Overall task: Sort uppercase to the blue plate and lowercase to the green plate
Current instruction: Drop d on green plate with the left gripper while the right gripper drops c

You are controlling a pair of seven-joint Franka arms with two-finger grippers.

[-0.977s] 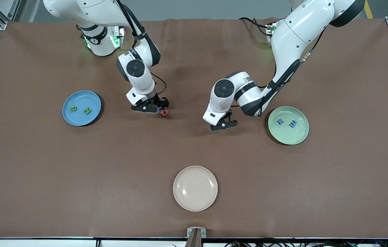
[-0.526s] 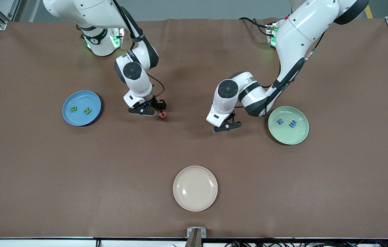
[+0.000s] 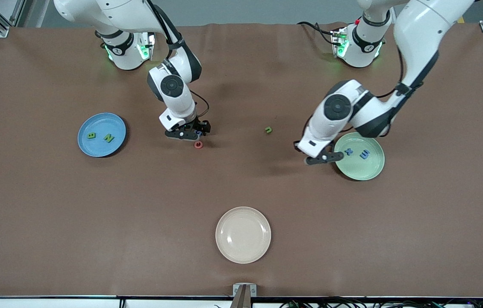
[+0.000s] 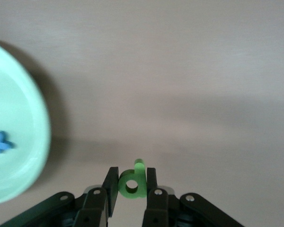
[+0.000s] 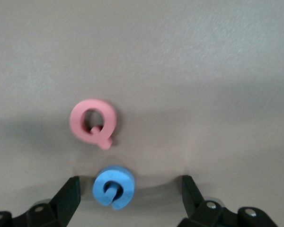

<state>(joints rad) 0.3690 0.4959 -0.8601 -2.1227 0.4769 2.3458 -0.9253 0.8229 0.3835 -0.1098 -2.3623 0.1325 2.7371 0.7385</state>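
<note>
My left gripper [image 3: 326, 158] is shut on the green p [image 4: 132, 182] and holds it above the table, beside the rim of the green plate [image 3: 363, 169]. That plate holds the blue x [image 3: 348, 151] and blue m [image 3: 364, 154]; the plate [image 4: 23, 123] and x [image 4: 0, 142] also show in the left wrist view. The green n [image 3: 268, 130] lies on the table between the arms. My right gripper [image 3: 184, 134] is open and low over the blue G [image 5: 113, 186], which lies between its fingers. The pink Q [image 3: 198, 145] lies just beside it. The blue plate [image 3: 100, 124] holds the green B [image 3: 91, 135] and N [image 3: 108, 138].
A cream plate [image 3: 243, 252] sits near the table's front edge, at the middle. The brown cloth [image 3: 241, 188] covers the whole table.
My left arm has swung toward the green plate with the green p, uncovering the green n. The pink Q has shifted a little nearer the front camera beside my right gripper.
</note>
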